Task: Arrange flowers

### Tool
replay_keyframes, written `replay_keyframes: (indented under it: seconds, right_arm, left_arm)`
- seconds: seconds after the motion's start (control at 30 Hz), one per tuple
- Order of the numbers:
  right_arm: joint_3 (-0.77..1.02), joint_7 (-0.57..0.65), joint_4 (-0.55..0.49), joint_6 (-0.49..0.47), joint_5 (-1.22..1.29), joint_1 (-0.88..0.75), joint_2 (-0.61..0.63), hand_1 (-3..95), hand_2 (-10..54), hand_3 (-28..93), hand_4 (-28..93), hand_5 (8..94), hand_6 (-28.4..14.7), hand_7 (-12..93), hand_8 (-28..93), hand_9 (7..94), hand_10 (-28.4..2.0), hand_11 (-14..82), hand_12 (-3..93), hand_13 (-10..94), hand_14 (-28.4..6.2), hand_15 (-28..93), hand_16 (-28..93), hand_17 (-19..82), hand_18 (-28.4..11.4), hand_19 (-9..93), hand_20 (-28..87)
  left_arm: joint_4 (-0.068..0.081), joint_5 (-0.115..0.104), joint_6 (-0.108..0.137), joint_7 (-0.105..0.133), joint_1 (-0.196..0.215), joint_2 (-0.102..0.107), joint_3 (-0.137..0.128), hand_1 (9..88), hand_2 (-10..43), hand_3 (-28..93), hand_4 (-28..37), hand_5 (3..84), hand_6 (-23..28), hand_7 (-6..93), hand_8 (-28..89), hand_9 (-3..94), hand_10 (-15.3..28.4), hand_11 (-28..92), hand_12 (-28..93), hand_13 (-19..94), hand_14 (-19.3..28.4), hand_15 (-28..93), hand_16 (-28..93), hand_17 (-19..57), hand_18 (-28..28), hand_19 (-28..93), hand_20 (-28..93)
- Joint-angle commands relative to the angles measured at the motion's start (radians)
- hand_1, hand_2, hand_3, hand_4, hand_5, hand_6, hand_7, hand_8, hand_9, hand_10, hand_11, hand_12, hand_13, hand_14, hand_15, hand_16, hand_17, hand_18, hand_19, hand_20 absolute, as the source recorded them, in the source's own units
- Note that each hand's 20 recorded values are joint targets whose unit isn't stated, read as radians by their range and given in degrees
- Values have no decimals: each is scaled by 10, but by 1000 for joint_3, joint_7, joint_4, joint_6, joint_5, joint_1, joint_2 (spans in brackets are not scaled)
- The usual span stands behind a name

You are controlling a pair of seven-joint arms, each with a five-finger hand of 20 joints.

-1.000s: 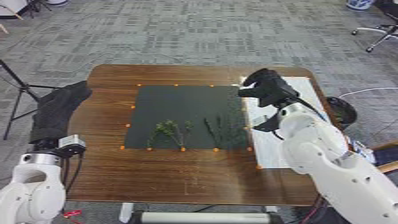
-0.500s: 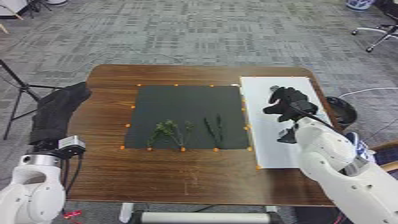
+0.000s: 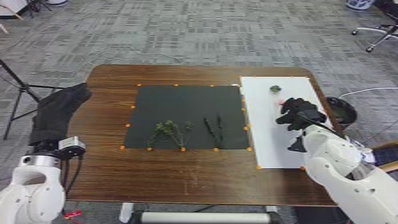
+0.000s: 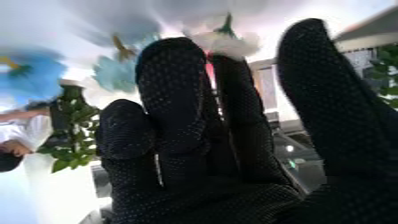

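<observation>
Right hand (image 3: 300,114): released, fingers straight, at white sheet (image 3: 269,132) | pinkish flower (image 4: 235,44): near those fingers | green clump (image 3: 275,89): on sheet | leafy sprigs (image 3: 165,130), dark stems (image 3: 214,131): dark mat (image 3: 185,100), on counter (image 3: 178,182) | left hand (image 3: 64,102): counter's left edge, state unclear

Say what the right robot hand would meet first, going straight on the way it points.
The right robot hand would probably meet the small pinkish flower by its fingertips first, though depth is unclear.

grey patterned carpet (image 3: 204,40), a wheeled chair (image 3: 391,9) far right
</observation>
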Motion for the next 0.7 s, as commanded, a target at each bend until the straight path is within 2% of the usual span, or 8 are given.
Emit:
replay_keyframes:
  seconds: [0.03,0.13,0.2,0.33,0.47,0.53,0.63,0.7]
  right_arm:
    - [-48,12,21,48,-49,-14,15,501,-95,645,-128,586,-36,241,-29,641,-155,215,256,796,-66,556,319,513,-159,883,478]
    - [-77,-7,39,113,-65,7,20,578,-95,572,-130,611,-35,230,170,694,-130,153,343,811,-57,558,318,531,-148,882,484]
    - [-88,-14,40,157,-63,19,25,620,-95,537,-123,664,-28,232,218,763,-112,96,394,830,-51,552,319,549,-138,881,482]
    - [-88,-25,-2,217,-43,38,44,636,-95,538,-107,742,-23,241,212,835,-100,84,395,861,-44,537,323,579,-129,884,477]
    - [-106,-42,-71,233,-19,91,72,631,-95,553,-108,753,-23,238,208,845,-101,82,395,868,-42,534,329,585,-130,890,476]
    - [-116,-50,-112,207,5,128,84,629,-95,556,-107,757,-23,239,206,846,-102,82,398,869,-40,534,332,585,-131,894,476]
    - [-147,-57,-171,121,132,222,97,628,-95,556,-106,758,-24,240,205,846,-104,81,400,868,-39,534,336,584,-132,897,475]
    - [-186,-69,-197,56,234,305,98,628,-95,556,-105,758,-25,241,206,846,-106,80,402,868,-39,533,337,584,-131,898,474]
  left_arm:
    - [-4,7,-9,-8,1,-3,-1,284,-5,690,-238,544,-19,166,-93,484,140,200,112,352,172,191,20,16,138,120,171]
    - [-5,7,-5,-5,0,0,-5,285,-4,688,-237,544,-18,165,-93,485,140,199,111,352,172,191,20,16,138,119,170]
    - [-6,7,-3,-4,0,3,-8,285,-4,689,-236,544,-18,165,-92,484,139,200,111,352,172,191,20,15,138,119,170]
    - [-13,9,-3,-3,16,10,-31,285,-4,688,-236,543,-17,164,-93,484,140,200,111,352,172,191,20,16,139,119,170]
    - [-16,3,19,5,35,14,-65,283,-2,686,-239,542,-12,161,-91,485,140,200,111,354,174,193,20,19,137,115,166]
    - [-13,-7,36,9,43,14,-77,265,10,686,-254,542,-11,160,-91,486,141,200,111,355,175,192,18,24,132,108,163]
    - [-5,-17,68,13,56,13,-95,221,65,685,-279,544,-10,158,-89,489,142,200,110,360,174,190,13,30,128,103,159]
    - [0,-28,92,9,67,14,-105,192,134,673,-282,551,-10,156,-90,496,144,203,109,364,175,193,13,33,124,102,158]
